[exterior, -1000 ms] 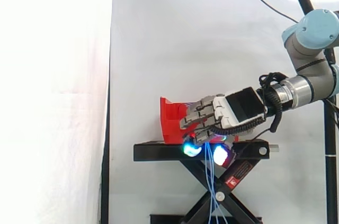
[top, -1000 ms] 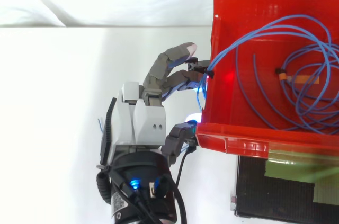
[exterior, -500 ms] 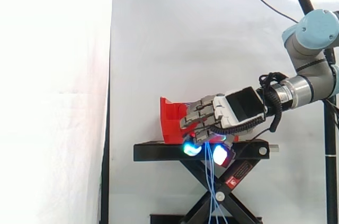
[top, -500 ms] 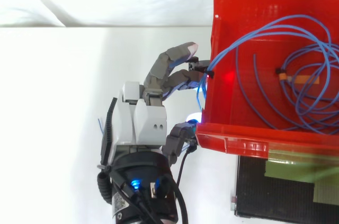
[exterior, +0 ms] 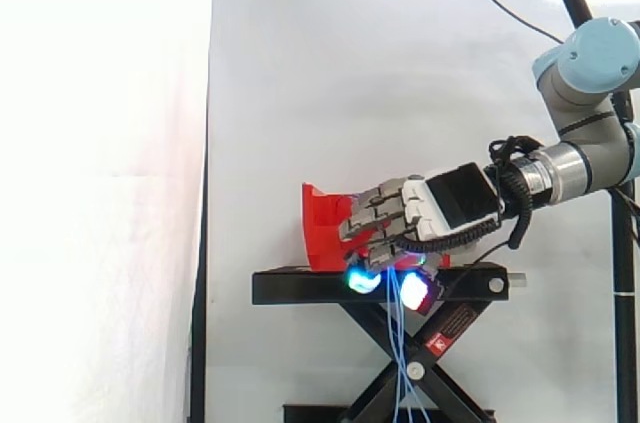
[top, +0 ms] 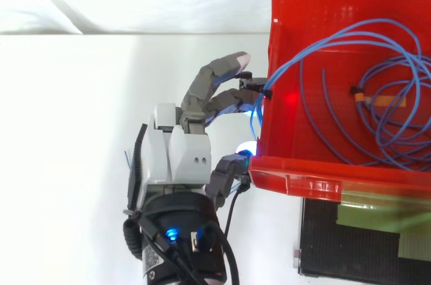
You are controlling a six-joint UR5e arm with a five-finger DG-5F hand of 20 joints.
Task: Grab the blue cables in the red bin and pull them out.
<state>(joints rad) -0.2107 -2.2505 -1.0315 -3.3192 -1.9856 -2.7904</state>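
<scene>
Hand [top: 176, 157] open around blue cables [exterior: 400, 343] at red bin [top: 323, 177] lip, fingers not yet closed on draped strands for outward pull; coil lies inside.

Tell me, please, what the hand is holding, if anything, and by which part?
The hand holds nothing yet: it is open around the blue cables just outside the red bin where they cross its wall; their loose lengths hang below.

White-backed hand [top: 176, 157], grey fingers [top: 214, 77]

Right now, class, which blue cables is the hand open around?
The blue cables arching over the wall of the red bin: the hand is open around them. The coiled loops lie inside, untouched.
</scene>
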